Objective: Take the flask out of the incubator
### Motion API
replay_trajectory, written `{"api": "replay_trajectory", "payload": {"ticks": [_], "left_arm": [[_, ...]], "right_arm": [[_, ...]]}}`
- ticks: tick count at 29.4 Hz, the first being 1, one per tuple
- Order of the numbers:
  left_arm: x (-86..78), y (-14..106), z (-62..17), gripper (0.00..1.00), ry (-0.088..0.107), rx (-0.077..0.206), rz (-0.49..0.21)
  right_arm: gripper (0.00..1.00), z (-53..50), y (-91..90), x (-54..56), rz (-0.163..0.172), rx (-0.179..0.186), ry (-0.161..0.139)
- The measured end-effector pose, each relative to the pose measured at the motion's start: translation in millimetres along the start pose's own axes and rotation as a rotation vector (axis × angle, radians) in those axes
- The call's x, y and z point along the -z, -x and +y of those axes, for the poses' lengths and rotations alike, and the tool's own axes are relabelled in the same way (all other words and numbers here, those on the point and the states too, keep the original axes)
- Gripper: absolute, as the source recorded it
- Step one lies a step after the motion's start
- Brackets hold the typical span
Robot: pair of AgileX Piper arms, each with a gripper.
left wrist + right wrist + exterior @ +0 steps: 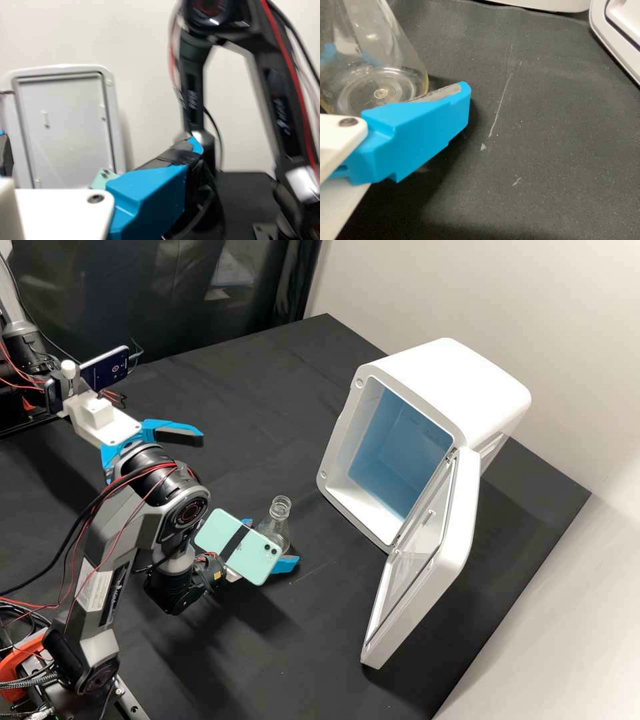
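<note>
Blue fingers [415, 125] around clear, empty conical flask [277, 528], upright on bench [267, 407]

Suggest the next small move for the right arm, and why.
Probably back the right hand off: the flask appears to stand upright on the bench, outside the open, empty incubator, with that hand open around its base.

There are one flask [277, 525], one incubator [460, 383], two arms [110, 540], two phones [235, 545] and one bench [267, 393].
</note>
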Motion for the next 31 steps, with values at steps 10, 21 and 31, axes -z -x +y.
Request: {"api": "replay_trajectory", "payload": {"ticks": [10, 21, 31], "left_arm": [[3.0, 0.1, 0.6, 1.0, 0.014, -0.037, 0.032], [3.0, 0.1, 0.6, 1.0, 0.014, -0.037, 0.032], [3.0, 0.1, 0.6, 1.0, 0.014, -0.037, 0.032]], "right_arm": [[1.0, 4.5, 11.7, 4.7, 0.015, -0.019, 0.002], [1.0, 11.6, 30.4, 12.6, 0.043, -0.083, -0.007], [1.0, 26.4, 43.7, 16.3, 0.088, -0.173, -0.117]]}}
